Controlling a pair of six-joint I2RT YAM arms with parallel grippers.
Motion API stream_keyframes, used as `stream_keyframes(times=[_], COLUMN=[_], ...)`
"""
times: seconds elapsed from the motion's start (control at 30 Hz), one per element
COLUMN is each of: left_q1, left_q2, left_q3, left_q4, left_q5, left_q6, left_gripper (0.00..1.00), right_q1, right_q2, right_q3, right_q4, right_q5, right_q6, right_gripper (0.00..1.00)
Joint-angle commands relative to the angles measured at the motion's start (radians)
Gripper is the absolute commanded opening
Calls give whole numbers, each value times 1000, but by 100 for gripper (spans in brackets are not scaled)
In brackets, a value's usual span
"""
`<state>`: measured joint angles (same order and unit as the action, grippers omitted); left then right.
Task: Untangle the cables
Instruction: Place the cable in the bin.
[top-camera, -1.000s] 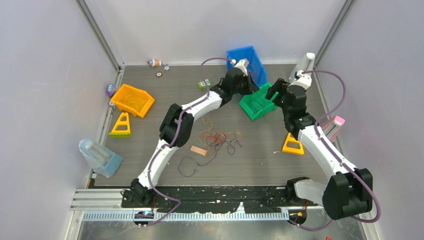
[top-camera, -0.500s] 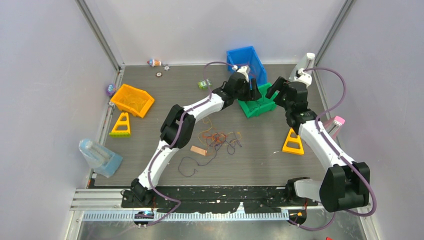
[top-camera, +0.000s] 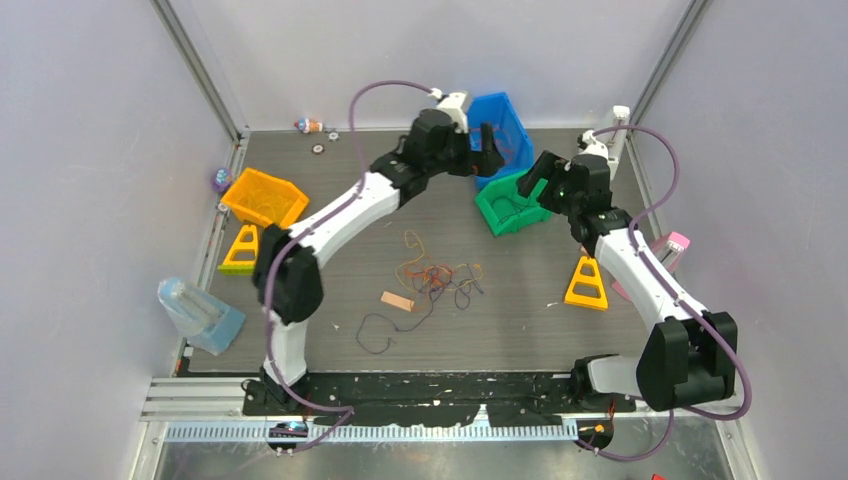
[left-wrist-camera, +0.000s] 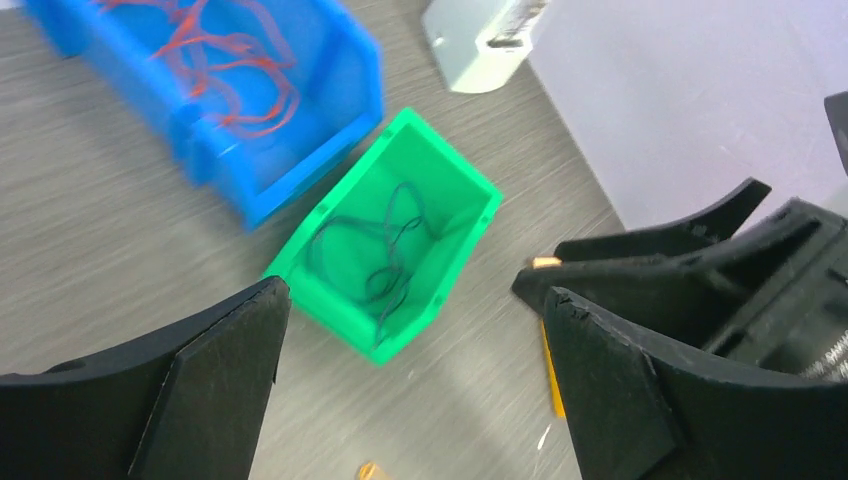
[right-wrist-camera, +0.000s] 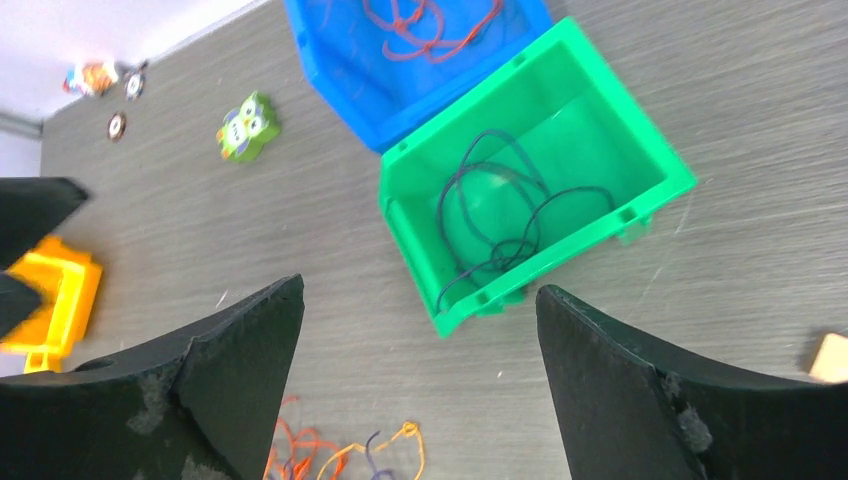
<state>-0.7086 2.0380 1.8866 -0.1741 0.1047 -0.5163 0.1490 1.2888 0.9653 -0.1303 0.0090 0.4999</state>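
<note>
Both matte black wedge-fingered hands gape wide and empty: left hand (left-wrist-camera: 412, 297), right hand (right-wrist-camera: 420, 290). A boxy green plastic bin (right-wrist-camera: 480, 88) holds a looped dark cable (right-wrist-camera: 510, 248). Thin red cables (right-wrist-camera: 425, 25) curl in the blue bin (right-wrist-camera: 340, 70). An orange-purple tangle (top-camera: 437, 277) lies on the grey wood-grain worktop (top-camera: 330, 200)

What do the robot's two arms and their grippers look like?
The left arm and the right arm both have white link shells between bulky black joint housings. A thin mauve hose loops along each. The left gripper and the right gripper each carry two matte black, wedge-shaped fingers. Those on the right gripper show pale scuffs.
</note>
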Motion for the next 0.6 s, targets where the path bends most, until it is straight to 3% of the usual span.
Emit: stream_keyframes(times=[0.0, 0.2, 0.4, 0.57], left_q1=[86, 124, 128, 128], left_q2=[-250, -564, -721, -863], left_q3=[-294, -640, -800, -961], left_q4=[-11, -23, -173, -134], left_q5=[-82, -190, -256, -255], left_q6=[37, 53, 57, 92], left_gripper=[100, 99, 100, 100], right_q1=[66, 139, 199, 243], right_q2=[-56, -94, -135, -164], right_q3=[17, -64, -177, -292], right_q4=[-19, -36, 5, 91], right_q5=[-67, -85, -106, -113], right_q6=[5, -45, -87, -109], right_gripper=[92, 92, 92, 92])
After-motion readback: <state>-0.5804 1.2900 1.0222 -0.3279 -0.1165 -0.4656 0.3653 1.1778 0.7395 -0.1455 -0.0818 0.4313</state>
